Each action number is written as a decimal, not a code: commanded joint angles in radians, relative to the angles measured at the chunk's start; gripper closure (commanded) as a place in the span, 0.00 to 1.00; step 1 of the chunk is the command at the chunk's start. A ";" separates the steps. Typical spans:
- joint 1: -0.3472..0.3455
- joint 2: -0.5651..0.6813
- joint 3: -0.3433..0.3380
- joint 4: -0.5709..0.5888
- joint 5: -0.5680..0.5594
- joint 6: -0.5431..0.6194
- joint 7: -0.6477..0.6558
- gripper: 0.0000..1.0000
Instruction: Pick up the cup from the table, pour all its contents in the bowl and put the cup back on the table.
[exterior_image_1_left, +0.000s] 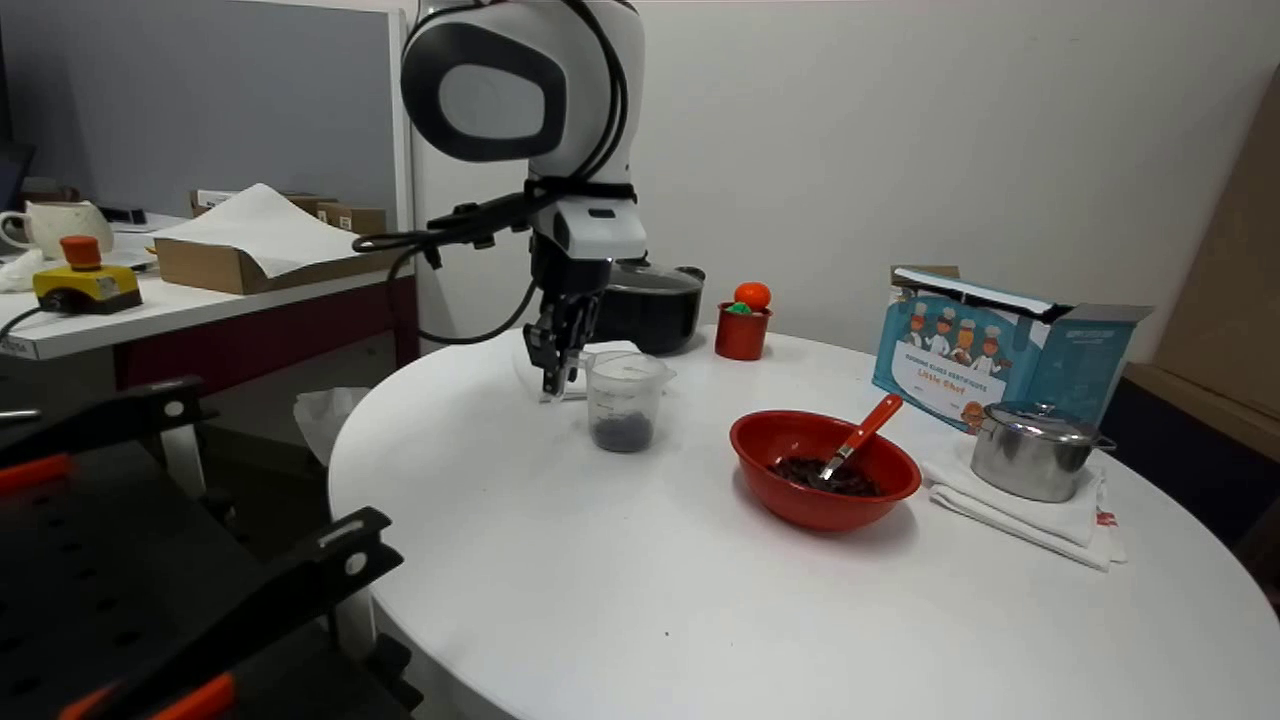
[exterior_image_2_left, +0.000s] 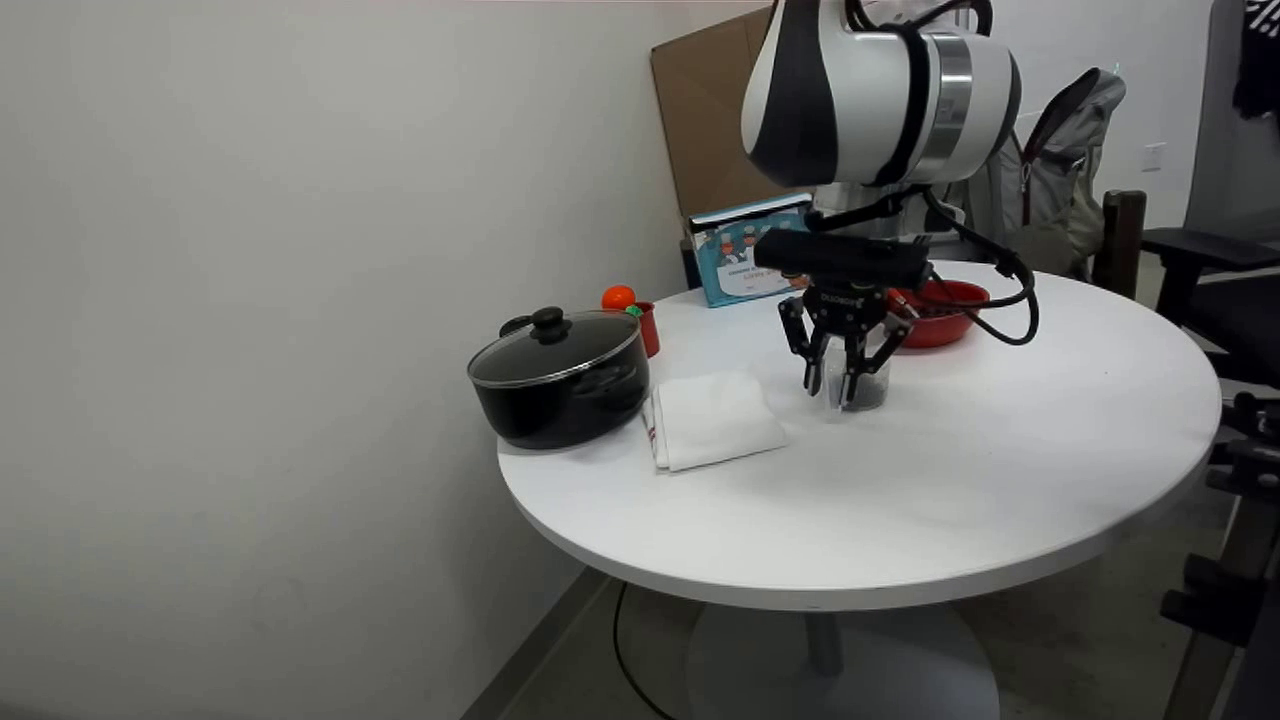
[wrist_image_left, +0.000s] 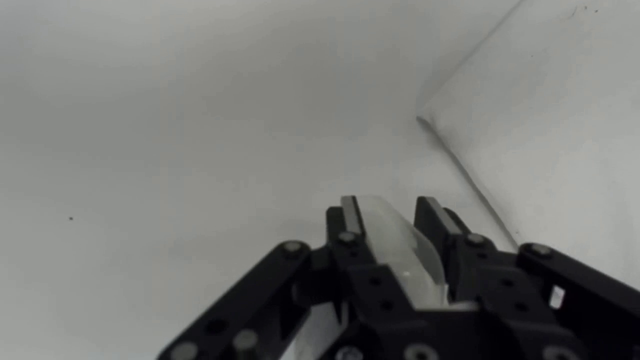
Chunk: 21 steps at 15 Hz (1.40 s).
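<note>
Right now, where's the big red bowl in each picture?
In an exterior view: the red bowl is right of the middle, with a red-handled spoon in it.
In an exterior view: the red bowl is right of the middle, partly hidden behind the gripper.
Wrist view: the red bowl is not in it.
Shared landmark: the gripper, in all three.

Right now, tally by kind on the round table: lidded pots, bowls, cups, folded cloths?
Lidded pots: 2 (black pot, silver pot)
Bowls: 1 (red bowl)
Cups: 2 (clear measuring cup, small red cup)
Folded cloths: 2 (cloth under silver pot, separate cloth by black pot)
Total: 7
</note>
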 joint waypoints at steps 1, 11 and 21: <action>-0.025 -0.004 0.017 0.015 0.001 -0.004 -0.024 0.96; -0.501 -0.124 0.473 0.037 0.233 0.011 -0.439 0.94; -0.887 -0.105 0.502 -0.090 0.223 -0.455 -0.664 0.94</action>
